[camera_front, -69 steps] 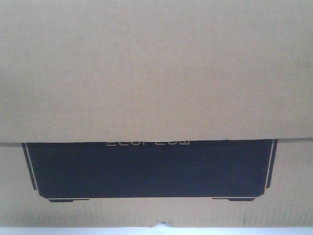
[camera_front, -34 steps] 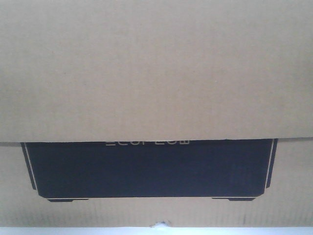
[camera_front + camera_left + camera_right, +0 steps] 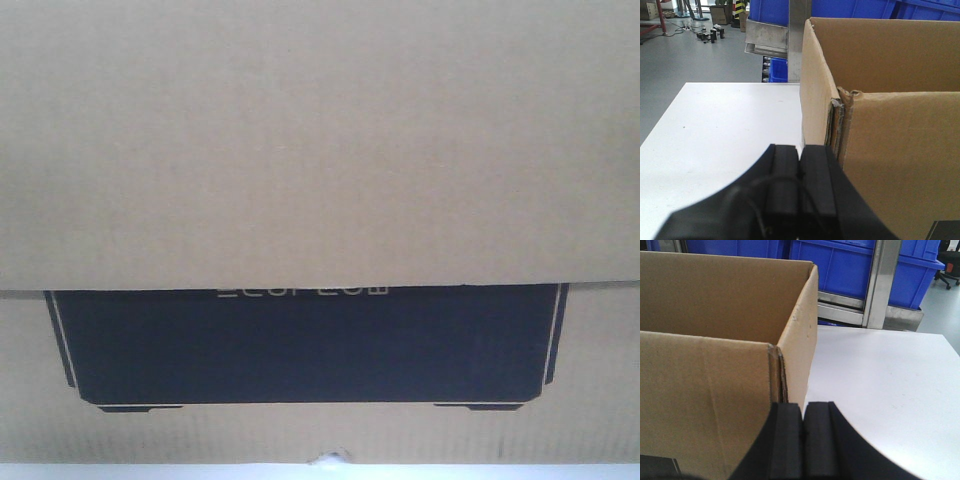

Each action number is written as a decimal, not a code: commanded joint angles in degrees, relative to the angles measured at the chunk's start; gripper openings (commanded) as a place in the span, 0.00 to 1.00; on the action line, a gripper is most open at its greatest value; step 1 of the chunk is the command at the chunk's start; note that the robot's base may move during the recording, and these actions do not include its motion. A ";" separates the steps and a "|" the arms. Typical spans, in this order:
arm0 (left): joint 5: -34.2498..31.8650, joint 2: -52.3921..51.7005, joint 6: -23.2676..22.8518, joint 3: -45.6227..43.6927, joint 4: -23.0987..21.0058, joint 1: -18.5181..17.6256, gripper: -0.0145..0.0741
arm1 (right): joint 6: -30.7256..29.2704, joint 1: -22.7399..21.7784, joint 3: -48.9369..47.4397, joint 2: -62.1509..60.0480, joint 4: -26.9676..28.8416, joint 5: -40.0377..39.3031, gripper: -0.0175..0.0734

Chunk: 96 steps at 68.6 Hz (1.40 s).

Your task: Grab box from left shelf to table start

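One box (image 3: 320, 140) fills the front view from edge to edge; you see its plain brown upper layer overlapping one black printed panel (image 3: 305, 345) with thin white border lines, and only a thin pale strip of the table (image 3: 500, 472) along the bottom edge. Judge from this that the box stands on the table directly ahead of the camera, open top upward. Two grippers are in view, one per wrist camera. In the left wrist view, the left gripper (image 3: 801, 165) sits at bottom centre, just beside the box's left corner (image 3: 840, 105), with both pads pressed together and nothing between them. In the right wrist view, the right gripper (image 3: 802, 412) sits at bottom centre, just beside the opposite corner (image 3: 776, 352), pads likewise pressed together on nothing. Whether either gripper touches the cardboard you cannot tell. Placement on opposite sides suggests that the arms bracket the box between them rather than pinch it, since the walls are far too wide apart for one gripper to span. Count one shelf (image 3: 875, 285) behind the table, showing steel rails and at least two blue bins (image 3: 850, 265) in the upper part of the right wrist view. The table surface (image 3: 720, 135) beside the box is white.
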 commanded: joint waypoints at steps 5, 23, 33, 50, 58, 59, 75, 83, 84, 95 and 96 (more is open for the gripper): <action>-5.47 -0.90 0.45 -1.49 -2.85 3.19 0.05 | -0.43 -0.19 -1.45 -0.30 -0.25 -5.40 0.26; -13.21 -0.90 5.98 6.49 -7.56 8.25 0.05 | -0.43 -0.19 -1.45 -0.30 -0.25 -5.39 0.26; -19.54 -0.90 5.98 12.11 -7.56 8.25 0.05 | -0.43 -0.19 -1.45 -0.30 -0.25 -5.39 0.26; -33.34 -0.90 5.98 21.11 -7.56 8.25 0.05 | -0.43 -0.19 -1.45 -0.30 -0.25 -5.39 0.26; -34.16 -0.90 5.98 21.23 -7.56 8.25 0.05 | -0.43 -0.19 -1.45 -0.30 -0.25 -5.33 0.26; -34.25 -0.90 5.98 21.23 -7.56 8.25 0.05 | -0.43 -0.19 -1.45 -0.30 -0.25 -5.39 0.26; -34.15 -0.90 5.98 21.23 -7.56 8.25 0.05 | -0.43 -0.19 -1.45 -0.30 -0.25 -5.35 0.26; -34.15 -0.90 5.98 21.23 -7.56 8.25 0.05 | -0.43 -0.19 -1.45 -0.30 -0.25 -5.35 0.26; -34.15 -0.90 5.98 21.23 -7.56 8.25 0.05 | -0.43 -0.19 -1.45 -0.30 -0.25 -5.35 0.26; -34.15 -0.90 5.98 21.23 -7.56 8.25 0.05 | -0.43 -0.19 -1.45 -0.30 -0.25 -5.35 0.26; -34.15 -0.90 5.98 21.23 -7.56 8.25 0.05 | -0.43 -0.19 -1.45 -0.30 -0.25 -5.35 0.26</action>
